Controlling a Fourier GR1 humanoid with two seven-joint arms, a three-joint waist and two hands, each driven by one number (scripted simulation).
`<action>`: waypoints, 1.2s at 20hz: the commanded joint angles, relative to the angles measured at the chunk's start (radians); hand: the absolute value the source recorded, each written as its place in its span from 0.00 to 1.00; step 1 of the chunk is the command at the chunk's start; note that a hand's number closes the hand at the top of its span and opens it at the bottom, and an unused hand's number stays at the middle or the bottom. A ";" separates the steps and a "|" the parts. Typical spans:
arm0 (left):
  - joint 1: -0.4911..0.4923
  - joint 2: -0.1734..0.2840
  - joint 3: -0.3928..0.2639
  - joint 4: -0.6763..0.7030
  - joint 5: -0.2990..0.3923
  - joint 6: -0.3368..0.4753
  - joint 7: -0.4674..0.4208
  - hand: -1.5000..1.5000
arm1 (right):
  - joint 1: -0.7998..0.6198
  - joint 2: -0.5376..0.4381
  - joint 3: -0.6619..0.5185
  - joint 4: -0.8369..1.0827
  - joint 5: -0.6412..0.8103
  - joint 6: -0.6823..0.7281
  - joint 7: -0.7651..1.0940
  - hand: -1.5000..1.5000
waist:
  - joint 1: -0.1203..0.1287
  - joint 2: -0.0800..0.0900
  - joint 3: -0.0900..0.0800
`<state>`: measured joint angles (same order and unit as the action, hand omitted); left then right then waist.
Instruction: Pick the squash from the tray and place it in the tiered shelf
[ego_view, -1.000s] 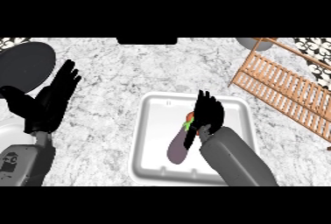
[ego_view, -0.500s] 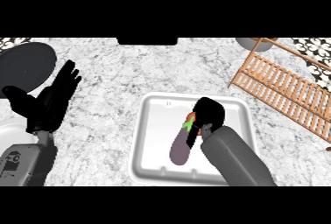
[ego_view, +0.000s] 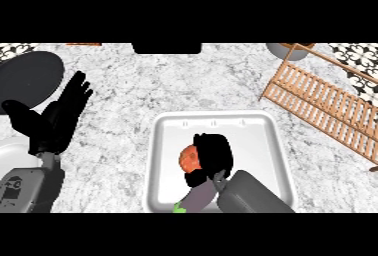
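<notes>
The squash (ego_view: 190, 158) lies in the white tray (ego_view: 214, 119). Its orange side shows beside my fingers, and a separate purplish eggplant with a green tip reaches toward the tray's near edge. My right hand (ego_view: 214, 152) is over the squash with fingers curled round its upper part, hiding much of it. The wooden tiered shelf (ego_view: 325, 107) stands at the right, well apart from the tray. My left hand (ego_view: 63, 115) rests open at the left, fingers up, holding nothing.
A dark round plate (ego_view: 29, 75) sits at the far left behind my left hand. A grey pot (ego_view: 284, 50) stands at the back by the shelf's corner. A black object (ego_view: 166, 48) lies at the back edge's middle.
My right hand's fingers have curled down round the squash, and the hand has drawn back toward me. The squash's orange side now shows. The left hand has not moved.
</notes>
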<state>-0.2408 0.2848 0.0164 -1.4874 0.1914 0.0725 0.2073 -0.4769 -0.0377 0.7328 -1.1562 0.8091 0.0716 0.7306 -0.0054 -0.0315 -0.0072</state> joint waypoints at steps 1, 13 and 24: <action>0.004 0.007 0.007 0.001 0.004 -0.005 -0.001 0.50 | 0.122 -0.004 0.275 -0.116 0.033 0.063 -0.226 1.00 | 0.006 0.002 0.007; 0.044 0.016 0.051 -0.008 0.015 0.011 -0.015 0.50 | 0.513 -0.426 0.338 -0.966 -0.030 -0.214 -0.407 1.00 | -0.076 0.010 0.008; 0.049 0.051 0.067 -0.041 0.024 -0.016 0.006 0.50 | 0.690 -0.675 0.066 -1.485 -0.144 -0.267 -0.301 1.00 | -0.051 0.023 0.008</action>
<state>-0.1874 0.3170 0.0691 -1.5211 0.2067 0.0704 0.2080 0.1152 -0.5775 0.8866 -2.3269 0.7707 -0.2219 0.3812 -0.0634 -0.0138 0.0002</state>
